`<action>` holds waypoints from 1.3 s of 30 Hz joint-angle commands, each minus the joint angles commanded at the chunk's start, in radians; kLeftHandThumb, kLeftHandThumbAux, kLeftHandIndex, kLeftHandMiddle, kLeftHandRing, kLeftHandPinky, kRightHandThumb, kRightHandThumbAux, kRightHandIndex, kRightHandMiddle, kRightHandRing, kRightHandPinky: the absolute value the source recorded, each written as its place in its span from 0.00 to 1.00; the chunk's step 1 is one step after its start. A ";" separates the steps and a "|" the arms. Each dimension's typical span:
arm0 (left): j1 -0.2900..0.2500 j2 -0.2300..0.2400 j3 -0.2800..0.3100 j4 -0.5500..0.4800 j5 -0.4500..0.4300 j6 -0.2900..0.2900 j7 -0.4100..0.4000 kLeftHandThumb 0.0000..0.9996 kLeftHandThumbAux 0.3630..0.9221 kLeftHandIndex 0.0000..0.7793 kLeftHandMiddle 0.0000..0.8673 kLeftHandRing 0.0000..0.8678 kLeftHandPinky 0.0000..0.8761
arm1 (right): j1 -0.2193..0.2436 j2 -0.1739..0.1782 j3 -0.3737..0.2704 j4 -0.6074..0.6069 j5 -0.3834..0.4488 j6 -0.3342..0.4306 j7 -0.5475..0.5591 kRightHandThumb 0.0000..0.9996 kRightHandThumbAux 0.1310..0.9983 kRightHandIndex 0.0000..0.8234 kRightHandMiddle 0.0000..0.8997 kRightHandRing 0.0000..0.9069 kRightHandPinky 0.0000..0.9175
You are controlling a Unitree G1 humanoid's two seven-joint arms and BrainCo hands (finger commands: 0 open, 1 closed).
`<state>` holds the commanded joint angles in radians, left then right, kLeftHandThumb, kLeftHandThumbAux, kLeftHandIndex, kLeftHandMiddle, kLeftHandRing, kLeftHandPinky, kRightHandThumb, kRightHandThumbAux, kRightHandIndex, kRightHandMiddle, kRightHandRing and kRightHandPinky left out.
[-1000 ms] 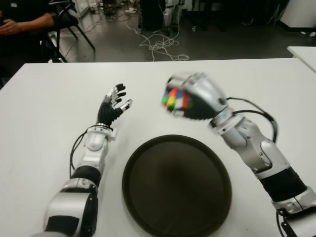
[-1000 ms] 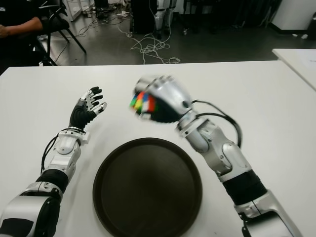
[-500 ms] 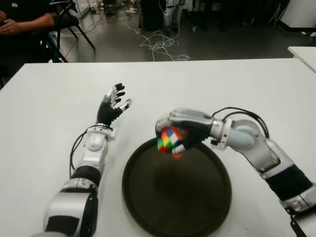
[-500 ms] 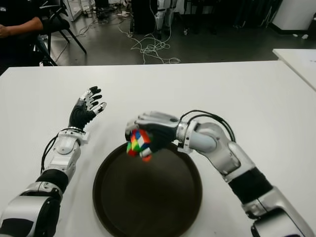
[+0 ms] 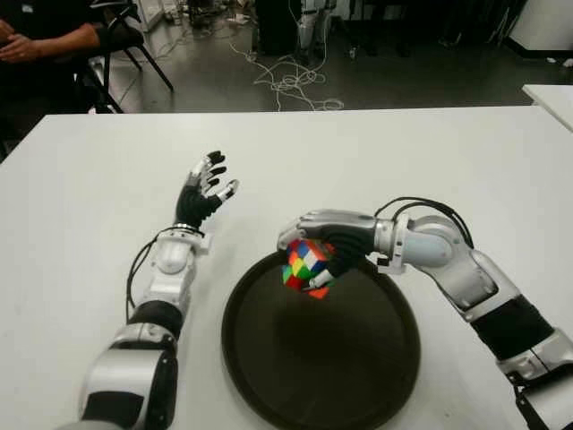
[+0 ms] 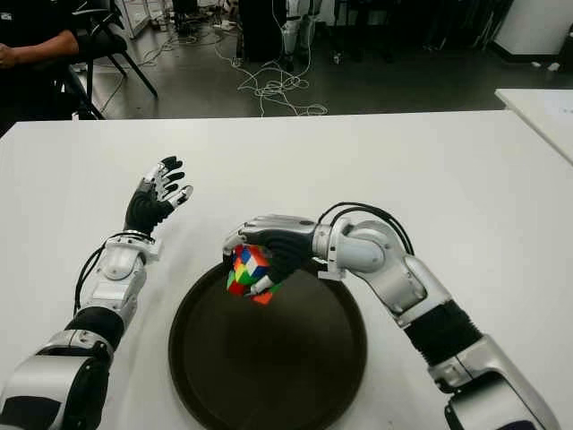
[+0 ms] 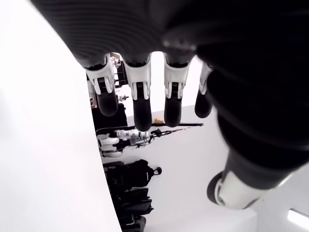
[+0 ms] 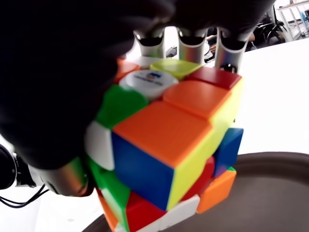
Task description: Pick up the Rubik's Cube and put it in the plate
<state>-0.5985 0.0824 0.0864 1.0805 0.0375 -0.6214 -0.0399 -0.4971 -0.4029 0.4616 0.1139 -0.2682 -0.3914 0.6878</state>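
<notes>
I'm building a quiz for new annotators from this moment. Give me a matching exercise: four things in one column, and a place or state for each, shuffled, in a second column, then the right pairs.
Column one:
1. Rubik's Cube
2. plate
3. left hand
4. right hand

Column two:
A. dark and round, lying on the white table, nothing resting in it
B. fingers spread, holding nothing, beyond the plate's left side
C. multicoloured, held above the plate's far rim
D. fingers curled around the cube from above

Pairs: 1-C, 2-A, 3-B, 4-D
</notes>
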 joint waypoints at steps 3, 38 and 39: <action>0.001 -0.001 0.000 -0.001 -0.002 0.000 -0.004 0.01 0.69 0.18 0.17 0.14 0.12 | 0.002 -0.003 0.004 -0.001 -0.005 0.002 0.007 0.69 0.70 0.51 0.71 0.74 0.71; 0.004 -0.002 -0.005 -0.019 0.005 0.012 0.007 0.02 0.73 0.17 0.16 0.14 0.12 | 0.019 0.064 0.034 0.102 -0.223 -0.060 -0.193 0.70 0.70 0.50 0.49 0.50 0.51; 0.004 -0.002 -0.004 -0.020 0.004 0.012 0.006 0.02 0.73 0.17 0.16 0.14 0.13 | 0.018 0.064 0.036 0.104 -0.229 -0.059 -0.195 0.69 0.70 0.50 0.49 0.50 0.51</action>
<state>-0.5945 0.0802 0.0819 1.0606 0.0411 -0.6089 -0.0336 -0.4790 -0.3388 0.4975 0.2184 -0.4969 -0.4508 0.4929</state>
